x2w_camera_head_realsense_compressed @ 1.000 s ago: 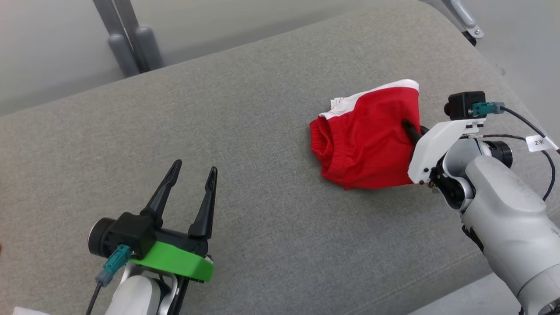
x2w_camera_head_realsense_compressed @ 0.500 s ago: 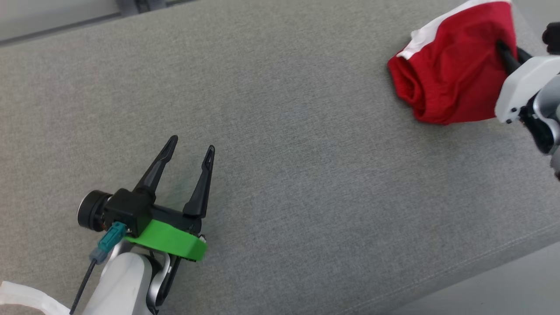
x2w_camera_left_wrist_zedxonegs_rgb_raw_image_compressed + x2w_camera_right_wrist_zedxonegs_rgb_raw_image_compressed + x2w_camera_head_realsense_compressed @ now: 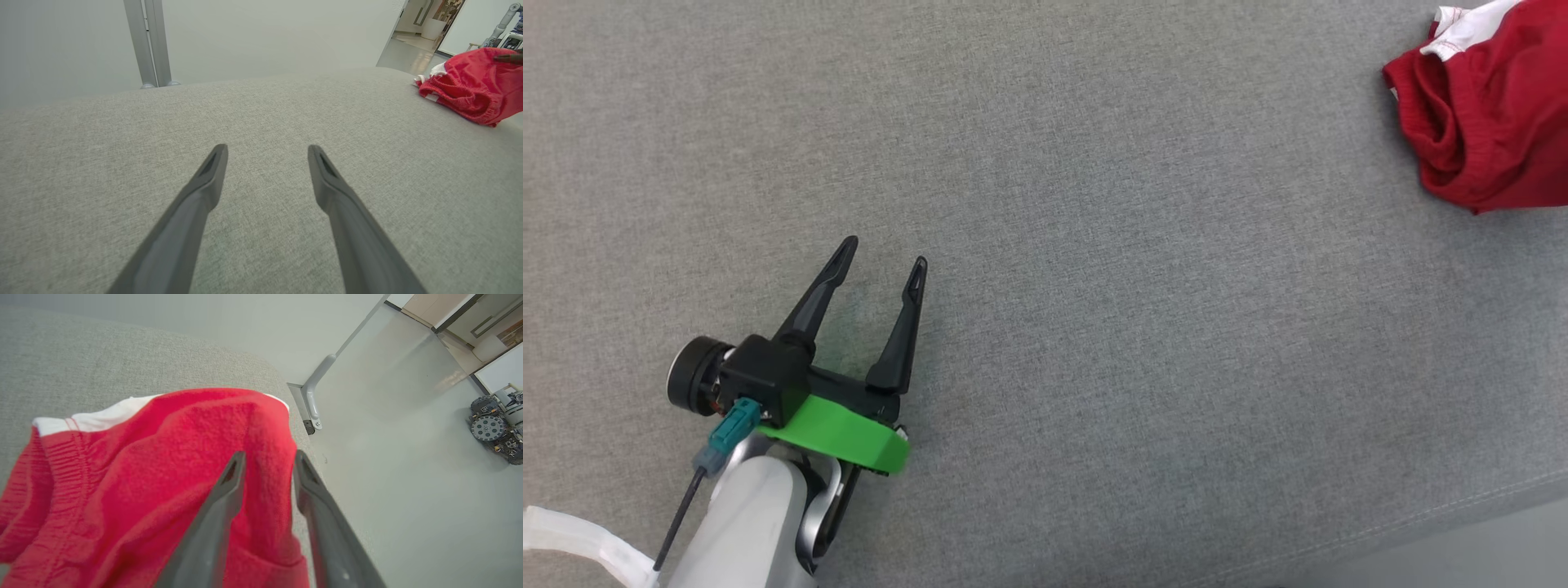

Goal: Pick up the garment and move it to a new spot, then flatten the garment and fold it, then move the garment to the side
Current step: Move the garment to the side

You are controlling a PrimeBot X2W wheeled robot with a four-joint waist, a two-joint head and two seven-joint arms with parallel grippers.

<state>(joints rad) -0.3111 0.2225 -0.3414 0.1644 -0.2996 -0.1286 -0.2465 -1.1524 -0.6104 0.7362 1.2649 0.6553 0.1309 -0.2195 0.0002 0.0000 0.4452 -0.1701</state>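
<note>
The head camera looks almost straight down on the grey counter (image 3: 1094,327) from well above, with the left gripper (image 3: 885,251) at lower left and the red shorts (image 3: 1494,139) cut off by the upper right edge. The left wrist camera sits low, close over the counter. It faces along its spread fingers (image 3: 204,192) across the fabric toward a pale wall (image 3: 265,32) and a metal post (image 3: 149,41). At its far right it shares the shorts with both other views. The right wrist camera is very near the shorts, its fingers (image 3: 220,506) opening over the fabric, and faces past the counter's edge to the floor (image 3: 408,457).
</note>
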